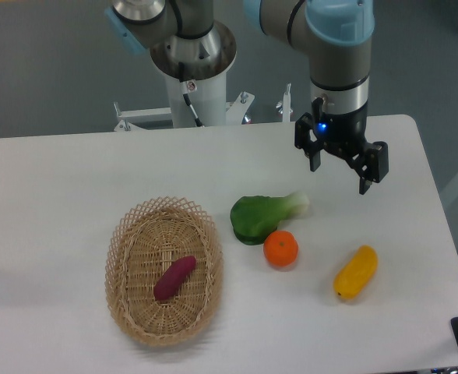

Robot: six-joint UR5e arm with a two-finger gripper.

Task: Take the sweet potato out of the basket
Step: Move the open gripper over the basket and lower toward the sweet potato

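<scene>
The sweet potato [174,277], a small reddish-purple tuber, lies slanted on the floor of the oval wicker basket [125,244] at the lower left of the table. My gripper [340,174] hangs above the table at the upper right, far from the basket, past the green vegetable. Its two dark fingers are spread apart and hold nothing.
A green leafy vegetable with a pale stalk [262,215] lies right of the basket. A round orange [280,249] sits just below it. A yellow oblong fruit [356,272] lies further right. The robot's white base [192,70] stands at the table's back edge.
</scene>
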